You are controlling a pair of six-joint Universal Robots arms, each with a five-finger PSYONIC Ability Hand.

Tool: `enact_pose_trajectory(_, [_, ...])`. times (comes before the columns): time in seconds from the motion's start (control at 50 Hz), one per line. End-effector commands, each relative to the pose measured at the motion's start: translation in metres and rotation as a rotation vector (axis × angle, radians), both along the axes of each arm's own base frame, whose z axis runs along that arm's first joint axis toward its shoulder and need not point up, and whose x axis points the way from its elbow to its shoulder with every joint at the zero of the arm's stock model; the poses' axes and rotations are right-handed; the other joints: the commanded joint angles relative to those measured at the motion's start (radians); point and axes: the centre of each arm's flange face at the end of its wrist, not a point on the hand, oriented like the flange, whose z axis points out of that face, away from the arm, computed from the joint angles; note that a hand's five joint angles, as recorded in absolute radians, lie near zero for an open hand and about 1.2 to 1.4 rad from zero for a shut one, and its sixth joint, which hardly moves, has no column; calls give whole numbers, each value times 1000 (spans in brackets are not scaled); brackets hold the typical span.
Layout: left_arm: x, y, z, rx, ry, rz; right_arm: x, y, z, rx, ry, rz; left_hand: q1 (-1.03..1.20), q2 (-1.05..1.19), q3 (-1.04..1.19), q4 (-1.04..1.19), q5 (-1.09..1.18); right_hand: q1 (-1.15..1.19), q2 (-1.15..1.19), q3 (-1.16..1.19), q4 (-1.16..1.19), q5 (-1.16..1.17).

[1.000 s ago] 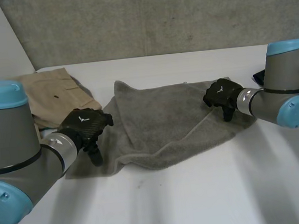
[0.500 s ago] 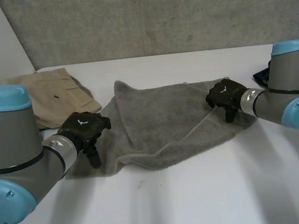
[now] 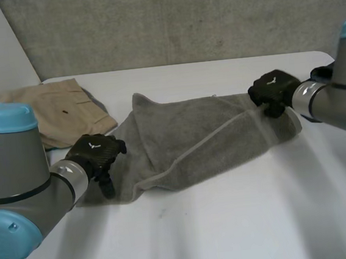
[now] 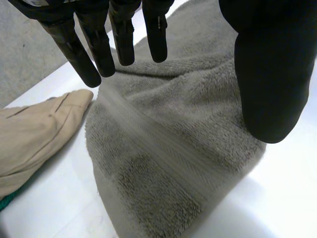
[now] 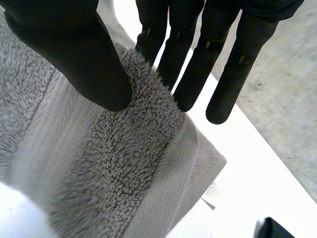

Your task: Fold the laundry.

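the black right hand (image 5: 74,54) reaches over a thick grey terry towel (image 5: 114,178). its thumb presses the near face of a raised fold, and its straight fingers (image 5: 190,64) stand just behind, nipping the pile between them. a flat woven band runs along the towel. a small white label (image 5: 213,191) pokes out at the towel's corner, on the white table (image 5: 242,153).

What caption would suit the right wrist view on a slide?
Right hand pinches an edge of the grey terry towel between thumb and straight fingers, over the white table.

One grey towel (image 3: 192,140), one beige garment (image 3: 61,109), one white table (image 3: 231,222).
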Motion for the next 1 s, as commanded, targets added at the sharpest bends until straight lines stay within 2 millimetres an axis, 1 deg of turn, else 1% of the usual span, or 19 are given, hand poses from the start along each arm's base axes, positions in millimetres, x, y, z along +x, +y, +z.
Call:
enact_pose_trajectory(0.02, [2,2,-11,14,-29,-24,-12,35,52,-29,-41,-28,-22,-2,-9,0,10,273,223,221,206,238])
enact_pose_trajectory(0.04, [1,3,-15,17,-39,-31,-14,44,68,-48,-64,-36,-19,1,-7,3,13,273,223,221,206,238])
enact_pose_trajectory(0.1, [-2,3,-23,27,-60,-46,-17,55,91,-71,-126,-61,-22,-2,-9,0,10,273,223,221,206,238])
enact_pose_trajectory(0.12, [-3,3,-25,33,-65,-51,-18,62,107,-87,-176,-75,-22,-2,-9,0,10,273,223,221,206,238])
enact_pose_trajectory(0.18, [-7,3,-32,45,-75,-60,-24,72,134,-111,-287,-108,-19,1,-7,3,13,273,223,221,206,238])
enact_pose_trajectory(0.3, [-22,7,-41,52,-79,-102,-39,82,173,-157,-436,-162,5,24,17,27,36,273,223,221,206,238])
enact_pose_trajectory(0.38, [-32,7,-47,49,-90,-115,-50,82,184,-172,-468,-198,107,126,119,129,138,273,223,221,206,238])
enact_pose_trajectory(0.52, [-44,-2,-54,0,-117,-70,-65,75,189,-176,-489,-267,331,350,343,352,362,273,223,221,206,238])
enact_pose_trajectory(0.6, [-49,-6,-58,-36,-141,-35,-69,73,187,-169,-483,-292,691,710,703,712,722,273,223,221,206,238])
enact_pose_trajectory(0.62, [-51,-8,-59,-54,-147,-27,-70,73,185,-163,-480,-295,1040,1060,1052,1062,1072,273,223,221,206,238])
enact_pose_trajectory(0.68, [-52,-11,-58,-81,-152,-14,-72,71,184,-160,-479,-304,1044,1063,1056,1066,1075,273,223,221,206,238])
enact_pose_trajectory(0.74, [-48,-15,-44,-127,-145,9,-76,70,182,-158,-471,-312,1044,1063,1056,1066,1075,273,223,221,206,238])
enact_pose_trajectory(0.8, [-37,-20,-8,-205,-102,63,-78,68,179,-162,-444,-307,1044,1063,1056,1066,1075,273,223,221,206,238])
enact_pose_trajectory(0.82, [-25,-24,19,-261,-71,109,-81,67,177,-172,-415,-309,1044,1063,1056,1066,1075,273,223,221,206,238])
enact_pose_trajectory(0.88, [-2,-27,66,-361,-15,181,-89,63,173,-187,-360,-312,1044,1063,1056,1066,1075,273,223,221,206,238])
enact_pose_trajectory(0.9, [15,-25,97,-433,22,222,-93,61,171,-199,-316,-302,1044,1063,1056,1066,1075,273,223,221,206,238])
enact_pose_trajectory(0.96, [33,-13,145,-553,77,235,-98,59,163,-184,-235,-289,1044,1063,1056,1066,1075,273,223,221,206,238])
enact_pose_trajectory(0.98, [40,-2,171,-622,108,221,-104,59,158,-166,-174,-293,1044,1063,1056,1066,1075,273,223,221,206,238])
enact_pose_trajectory(1.0, [44,4,184,-657,123,208,-108,59,155,-158,-140,-296,1044,1063,1056,1066,1075,273,223,221,206,238])
